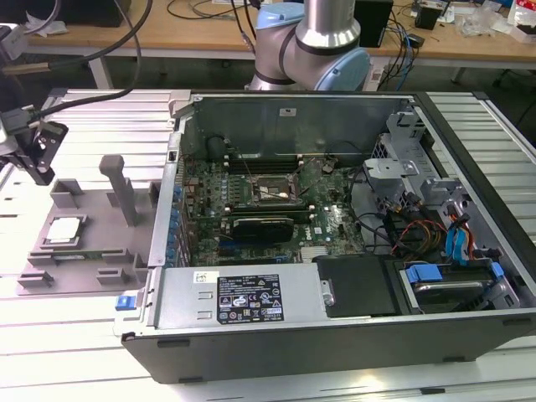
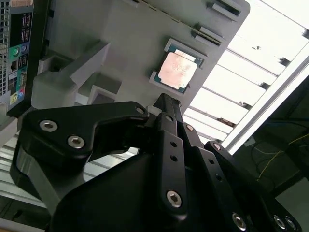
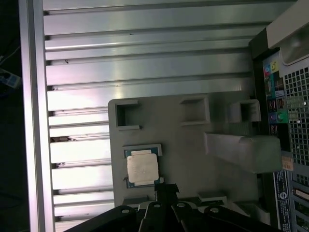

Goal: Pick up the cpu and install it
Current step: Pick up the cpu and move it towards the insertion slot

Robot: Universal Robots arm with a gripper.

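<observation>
One cpu (image 1: pixel 65 230), sitting flat in a shallow square pocket of the grey fixture plate (image 1: pixel 109 251), pale metal top facing up. The plate lies on the slatted aluminium counter (image 1: pixel 84 352), just beside the open computer case (image 1: pixel 335 318), on the exterior view's left. The pocket is on the plate's side away from the case, toward the counter's edge on the exterior view's left.

Claw (image 1: pixel 38 163) hangs over that same end of the plate, clear of the surface, above the cpu and slightly to the far side of it. In the second wrist view the claw (image 2: pixel 165 99) has both black fingers pressed together into one narrow tip, with nothing between them. It holds nothing. That tip lines up just off one edge of the cpu (image 2: pixel 177 71). The first wrist view agrees: claw tip (image 3: pixel 166 187) is right next to a corner of the cpu (image 3: pixel 142 169), with grey plate (image 3: pixel 188 154) around both. The tip doesn't touch the plate.

An upright grey post (image 1: pixel 120 188) stands on the plate between the cpu and the case. Inside the case, the dark socket frame (image 1: pixel 270 191) sits mid-motherboard, well apart from the cpu. Robot arm base (image 1: pixel 314 42) stands behind the case, at the counter's far edge.
</observation>
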